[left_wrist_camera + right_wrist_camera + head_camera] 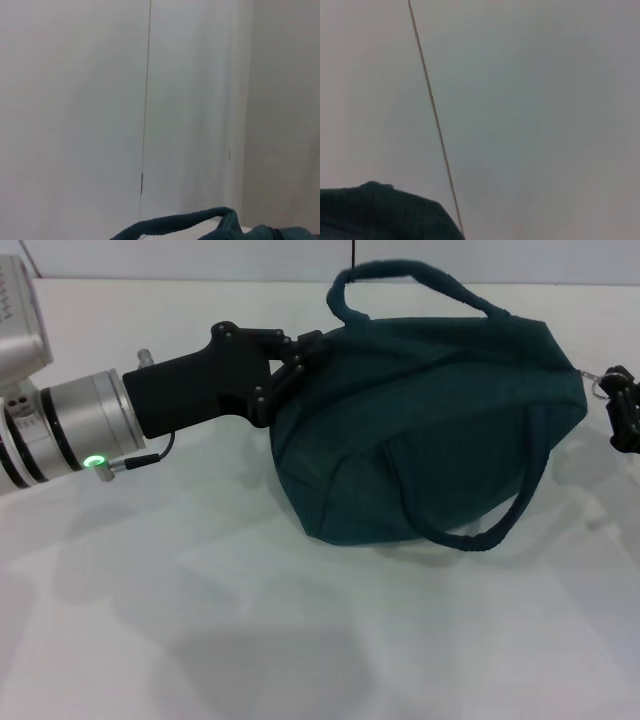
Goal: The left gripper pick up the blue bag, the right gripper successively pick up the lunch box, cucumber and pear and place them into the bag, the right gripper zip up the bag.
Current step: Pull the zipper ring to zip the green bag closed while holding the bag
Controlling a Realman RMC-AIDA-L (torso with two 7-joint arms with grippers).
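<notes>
Left pincer (pixel 300 365) at blue bag (pixel 430 430)

A bare test setup, like a lab: a plain white table (pixel 300 640) fills the head view, and blank white wall panels (pixel 75 100) with a thin vertical seam (pixel 146 100) fill both wrist views. No furnishings show.
</notes>
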